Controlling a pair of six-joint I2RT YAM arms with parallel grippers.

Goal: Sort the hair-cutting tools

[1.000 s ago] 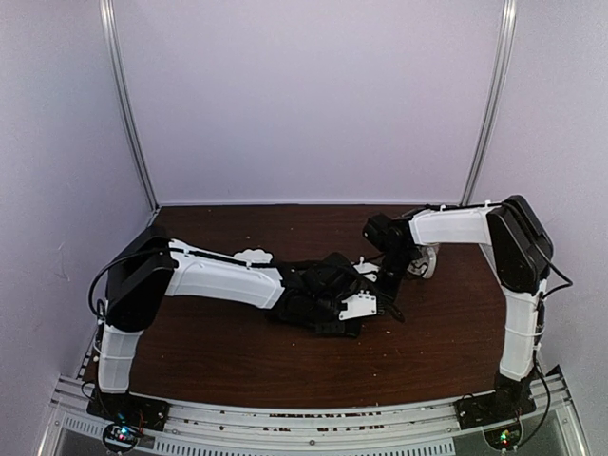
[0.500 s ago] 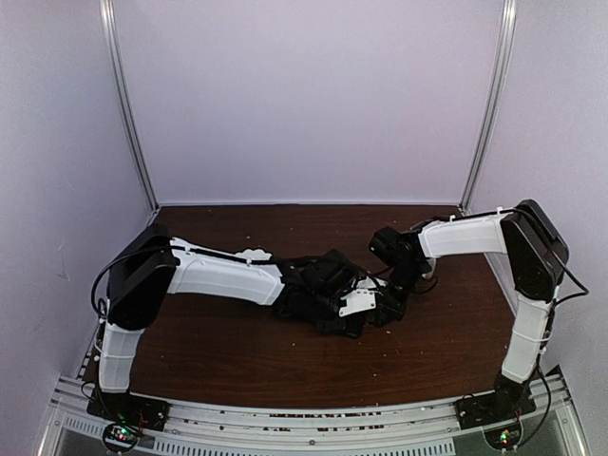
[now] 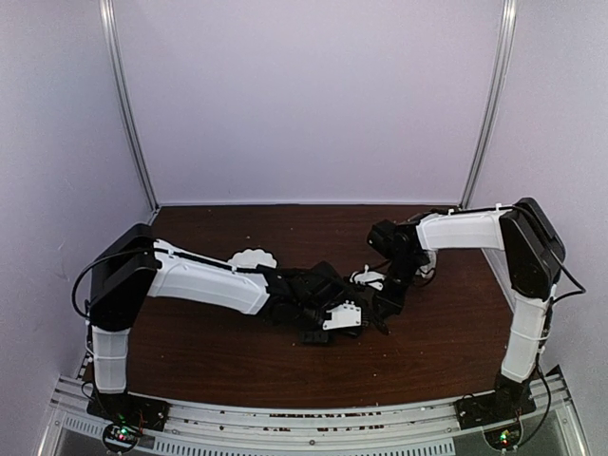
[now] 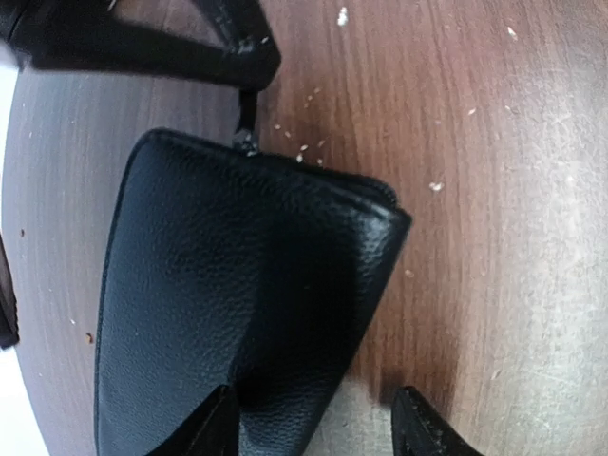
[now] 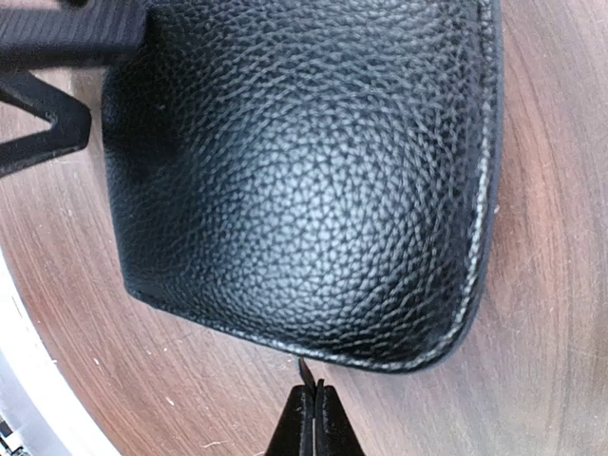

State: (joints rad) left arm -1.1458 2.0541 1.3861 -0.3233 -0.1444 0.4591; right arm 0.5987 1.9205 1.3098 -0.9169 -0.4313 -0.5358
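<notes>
Two pincers met at one black case. My right pincer (image 5: 310,418) was closed tight, its tips nipping a thin dark zip tab (image 4: 249,119) that ran straight to the stitched edge of the case (image 5: 304,180). My left pincer (image 4: 316,432) stood wide. One of its fingers (image 4: 217,426) lay over the grained top of the case and the other hung over bare wood just beside it. That left the case's side edge between them with nothing clamped. The two pincers faced each other from opposite ends of the case, close but apart.

The case lay flat on the brown tabletop (image 4: 513,237), with pale crumbs scattered on the wood around the tab. From the overhead camera both arms reached in toward the middle of the tabletop and hid most of the case. A white scalloped bowl (image 3: 252,257) sat just beyond the left forearm, apart from the case. Scissors and clips I could not find in any view, so I could not tell where they lay.
</notes>
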